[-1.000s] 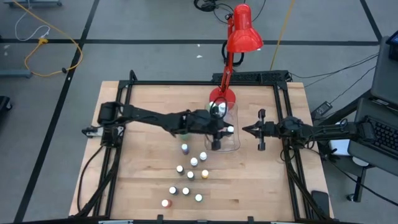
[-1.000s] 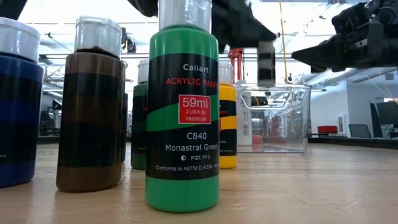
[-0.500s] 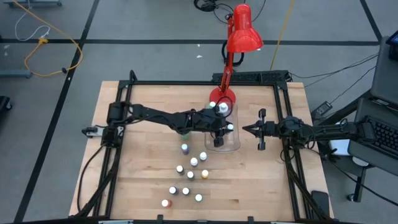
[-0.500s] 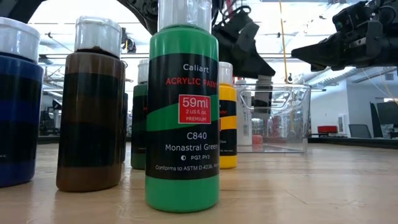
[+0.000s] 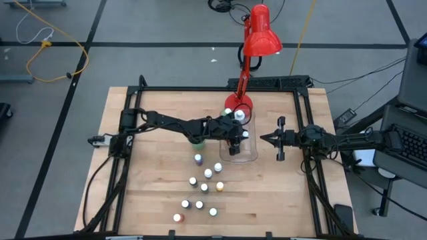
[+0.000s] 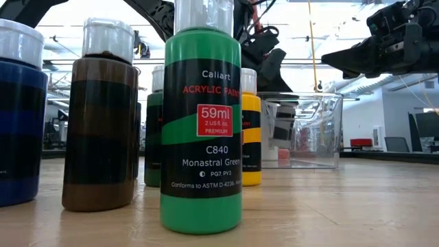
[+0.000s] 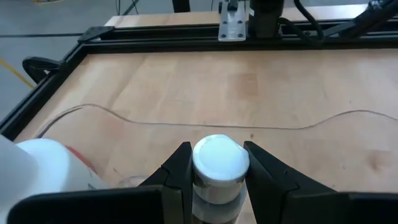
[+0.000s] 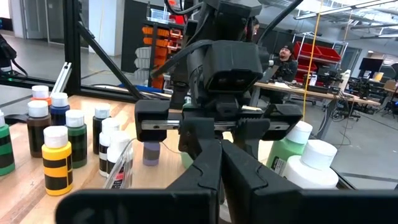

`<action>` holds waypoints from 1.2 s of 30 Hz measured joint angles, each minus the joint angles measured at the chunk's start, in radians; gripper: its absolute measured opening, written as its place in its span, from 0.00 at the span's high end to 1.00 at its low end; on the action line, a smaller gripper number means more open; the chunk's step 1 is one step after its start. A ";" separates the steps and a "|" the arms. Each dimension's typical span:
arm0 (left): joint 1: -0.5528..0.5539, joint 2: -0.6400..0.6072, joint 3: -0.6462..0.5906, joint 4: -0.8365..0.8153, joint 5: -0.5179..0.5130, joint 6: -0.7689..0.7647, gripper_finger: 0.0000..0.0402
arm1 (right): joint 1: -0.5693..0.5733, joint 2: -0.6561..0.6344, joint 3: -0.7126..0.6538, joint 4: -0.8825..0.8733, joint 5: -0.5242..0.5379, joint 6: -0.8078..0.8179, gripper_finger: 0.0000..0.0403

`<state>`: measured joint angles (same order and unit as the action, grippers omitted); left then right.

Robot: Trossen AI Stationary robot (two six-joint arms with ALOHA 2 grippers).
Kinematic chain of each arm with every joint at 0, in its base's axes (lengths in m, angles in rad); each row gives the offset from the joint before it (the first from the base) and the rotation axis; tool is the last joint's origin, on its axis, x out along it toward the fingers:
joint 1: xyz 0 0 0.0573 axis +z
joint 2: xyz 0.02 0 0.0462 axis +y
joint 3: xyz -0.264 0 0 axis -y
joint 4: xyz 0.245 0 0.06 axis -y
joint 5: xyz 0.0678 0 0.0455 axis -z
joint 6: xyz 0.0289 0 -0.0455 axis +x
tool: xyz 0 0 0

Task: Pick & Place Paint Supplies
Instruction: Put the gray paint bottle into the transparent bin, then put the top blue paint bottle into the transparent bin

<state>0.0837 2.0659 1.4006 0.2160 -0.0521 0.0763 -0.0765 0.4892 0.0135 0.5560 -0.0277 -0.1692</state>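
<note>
My left gripper [image 5: 235, 148] reaches into the clear bin [image 5: 241, 143] and is shut on a small white-capped paint bottle [image 7: 217, 168]; the low view shows that bottle [image 6: 282, 130] inside the bin's walls. Another white bottle [image 7: 37, 171] sits beside it in the bin. Several small paint bottles [image 5: 203, 187] stand upright on the table nearer the near edge. Two larger bottles [image 8: 305, 155] stand by the lamp base. My right gripper [image 5: 262, 139] waits shut, just right of the bin. No brushes are in view. My left gripper pinches the small bottle just under its white cap [image 7: 219, 163], one finger [image 7: 179, 167] on each side. The fingers slant downward from the table's left. The bottle hangs below them inside the bin, tilted and clear of the bin floor.
A red desk lamp [image 5: 260, 33] stands with its base [image 5: 239, 103] at the far edge, right behind the bin. A green cup [image 5: 195, 141] sits under my left arm. Bare wood lies to the left and right of the bottle cluster.
My left gripper has gone down from above the bin's rim into the bin, tipping as it went, and has carried the bottle with it. It has stayed shut on the bottle.
</note>
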 joint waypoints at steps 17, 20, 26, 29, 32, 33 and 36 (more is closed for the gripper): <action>0.000 -0.001 0.002 -0.032 -0.011 -0.033 0.62 | 0.000 0.000 0.000 0.000 0.000 0.001 0.99; 0.001 -0.001 0.002 -0.034 -0.012 -0.034 0.61 | 0.000 0.000 0.000 0.001 0.000 0.005 0.99; 0.001 -0.001 0.001 -0.031 -0.012 -0.019 0.61 | 0.000 0.000 0.000 0.001 0.000 0.002 0.99; 0.001 -0.010 -0.002 -0.030 -0.008 0.027 0.61 | 0.000 0.000 0.000 0.001 0.000 0.001 0.99; -0.004 -0.061 -0.004 -0.055 0.037 0.089 0.61 | 0.000 0.000 0.000 0.001 0.000 0.000 0.99; -0.008 -0.095 -0.004 -0.072 0.069 0.102 0.61 | 0.000 0.000 0.000 0.001 0.000 0.000 0.99; -0.025 -0.222 -0.002 -0.175 0.169 0.103 0.61 | 0.000 0.000 0.000 0.001 0.000 0.000 0.99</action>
<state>0.0586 1.8435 1.3986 0.0407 0.1165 0.1798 -0.0765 0.4894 0.0135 0.5568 -0.0277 -0.1692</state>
